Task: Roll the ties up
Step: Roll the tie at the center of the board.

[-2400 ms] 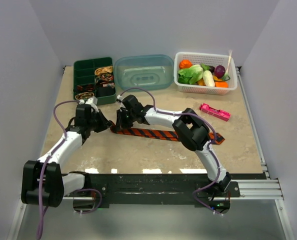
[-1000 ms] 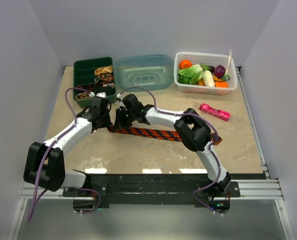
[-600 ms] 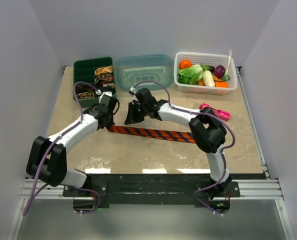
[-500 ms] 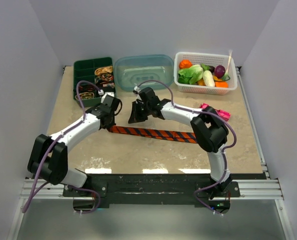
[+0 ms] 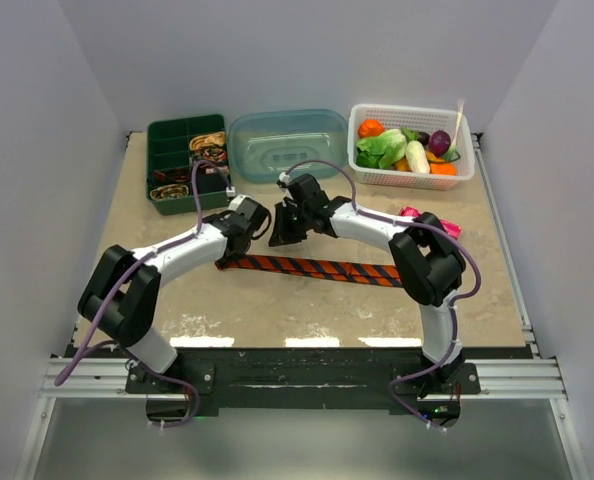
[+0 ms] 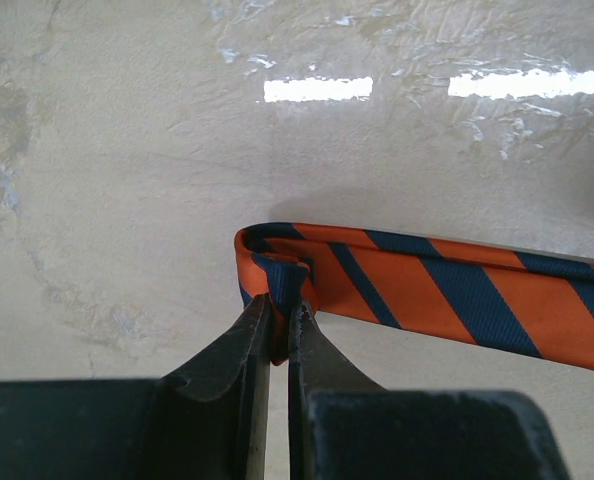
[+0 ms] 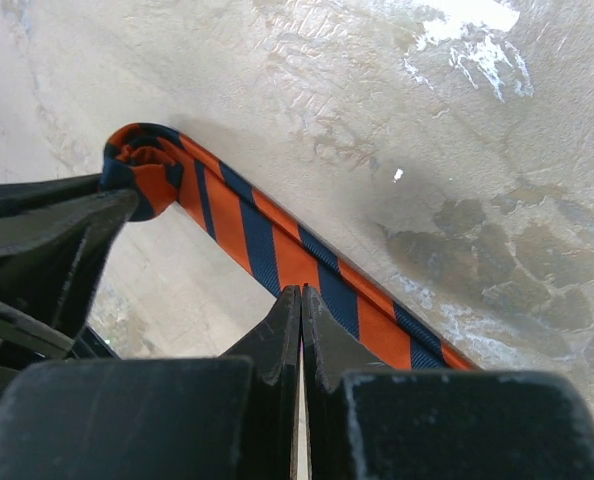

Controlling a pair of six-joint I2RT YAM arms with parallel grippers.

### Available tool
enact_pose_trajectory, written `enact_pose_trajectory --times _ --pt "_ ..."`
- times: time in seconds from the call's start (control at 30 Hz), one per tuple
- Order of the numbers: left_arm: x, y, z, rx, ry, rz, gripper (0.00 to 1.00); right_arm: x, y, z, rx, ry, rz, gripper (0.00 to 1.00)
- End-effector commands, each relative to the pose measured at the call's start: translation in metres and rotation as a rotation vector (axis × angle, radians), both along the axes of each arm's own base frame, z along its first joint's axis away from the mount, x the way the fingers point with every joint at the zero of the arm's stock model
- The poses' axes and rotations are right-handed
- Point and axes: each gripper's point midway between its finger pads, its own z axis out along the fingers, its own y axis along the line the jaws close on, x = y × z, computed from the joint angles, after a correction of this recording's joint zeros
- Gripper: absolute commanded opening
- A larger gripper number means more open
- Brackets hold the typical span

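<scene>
An orange tie (image 5: 317, 268) with dark diagonal stripes lies stretched across the middle of the table. Its left end is folded into a small curl (image 6: 277, 262). My left gripper (image 6: 280, 318) is shut on that curl, with fabric pinched between its tips; from above the left gripper (image 5: 235, 250) sits at the tie's left end. My right gripper (image 7: 301, 291) is shut with nothing between its fingers, tips over the tie (image 7: 267, 245) a short way right of the curl (image 7: 137, 165). From above the right gripper (image 5: 275, 240) hovers just behind the tie.
A green compartment box (image 5: 169, 143) at the back left holds small rolled ties (image 5: 209, 150). Beside it stand a clear blue container (image 5: 287, 143) and a white basket of vegetables (image 5: 412, 145). A pink gadget (image 5: 432, 224) lies behind my right arm.
Both arms have swung to the right. The left gripper has kept its grip on the tie's end. The right gripper has stayed shut.
</scene>
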Motion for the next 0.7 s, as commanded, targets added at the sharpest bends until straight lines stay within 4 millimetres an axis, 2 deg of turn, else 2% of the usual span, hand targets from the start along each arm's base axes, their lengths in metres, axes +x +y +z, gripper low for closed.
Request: enact_pose_trajectory --times 0.0,0.13,0.47,0.53,0.63,0.67 --pt "0.011 -0.016 0.008 -0.017 -0.039 -0.008 0.00 0.002 -0.002 0.020 0.019 -0.046 0.006 0.00" --pt "0.011 -0.030 0.004 -0.034 -0.027 -0.034 0.00 0.002 -0.001 0.017 0.017 -0.039 0.005 0.00" --pt "0.001 -0.053 -0.022 -0.112 0.038 -0.086 0.00 0.002 -0.001 0.008 0.010 -0.027 0.007 0.00" --pt "-0.001 -0.056 -0.027 -0.123 0.051 -0.092 0.05 0.001 -0.001 0.006 0.008 -0.023 0.011 0.00" --pt "-0.003 -0.061 -0.028 -0.152 0.057 -0.102 0.28 0.000 -0.001 0.004 0.008 -0.019 0.013 0.00" --pt "-0.002 -0.063 -0.028 -0.162 0.052 -0.105 0.38 0.000 -0.001 0.003 0.006 -0.017 0.013 0.00"
